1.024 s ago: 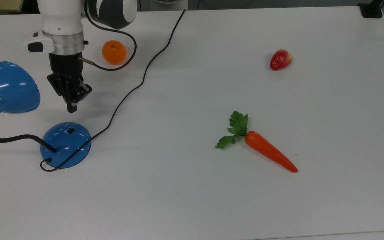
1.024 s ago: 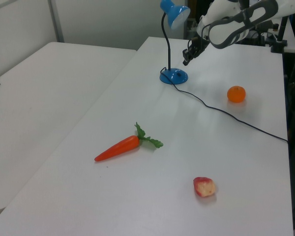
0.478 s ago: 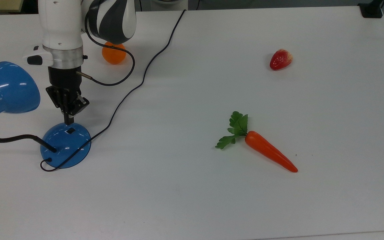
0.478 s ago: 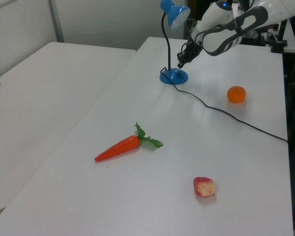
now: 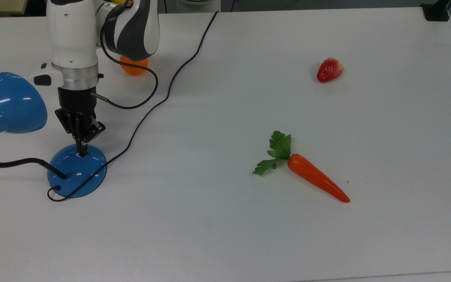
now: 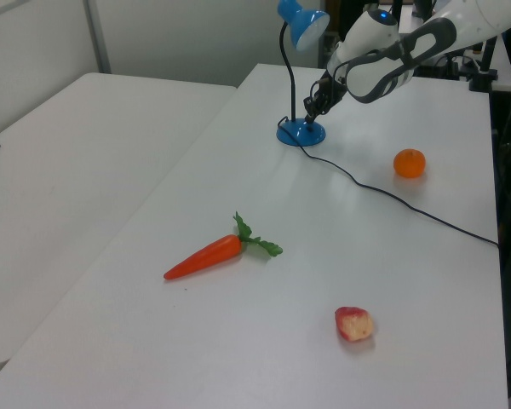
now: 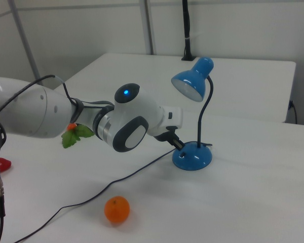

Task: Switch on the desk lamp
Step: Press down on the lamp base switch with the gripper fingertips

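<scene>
Jaws clenched, empty, tip of gripper (image 5: 81, 150) on the lamp (image 5: 76, 171) base at the table's (image 5: 225, 235) top view's left; light, glossy, likely to skid, so press the switch straight down.

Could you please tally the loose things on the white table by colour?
Blue: 1, the glossy blue desk lamp
Orange: 2, the round orange fruit and the orange toy carrot with green leaves
Red: 1, the red toy strawberry
Total: 4
</scene>
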You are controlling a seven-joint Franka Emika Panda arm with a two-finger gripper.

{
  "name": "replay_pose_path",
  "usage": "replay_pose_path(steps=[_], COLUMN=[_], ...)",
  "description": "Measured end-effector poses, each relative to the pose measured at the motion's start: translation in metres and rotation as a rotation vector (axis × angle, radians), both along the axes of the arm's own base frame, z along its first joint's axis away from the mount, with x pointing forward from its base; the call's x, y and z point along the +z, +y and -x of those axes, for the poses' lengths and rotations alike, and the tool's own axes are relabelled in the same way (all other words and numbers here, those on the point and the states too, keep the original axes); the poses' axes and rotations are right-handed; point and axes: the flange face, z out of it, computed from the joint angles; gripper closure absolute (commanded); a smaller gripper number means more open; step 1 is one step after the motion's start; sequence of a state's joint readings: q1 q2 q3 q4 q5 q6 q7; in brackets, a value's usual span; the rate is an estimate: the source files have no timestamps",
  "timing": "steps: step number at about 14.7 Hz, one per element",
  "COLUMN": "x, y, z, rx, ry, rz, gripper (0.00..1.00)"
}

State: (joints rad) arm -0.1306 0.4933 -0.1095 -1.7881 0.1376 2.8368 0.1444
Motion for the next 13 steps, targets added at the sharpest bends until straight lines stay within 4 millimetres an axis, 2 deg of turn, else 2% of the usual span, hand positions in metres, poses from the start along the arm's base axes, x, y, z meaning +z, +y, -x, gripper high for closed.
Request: replay_pose_path(steps=[13], x=[-0.011], y=[0.0], z=[-0.001], rx=[0.0], ry=[0.015], rz=[-0.002], gripper=[0.98])
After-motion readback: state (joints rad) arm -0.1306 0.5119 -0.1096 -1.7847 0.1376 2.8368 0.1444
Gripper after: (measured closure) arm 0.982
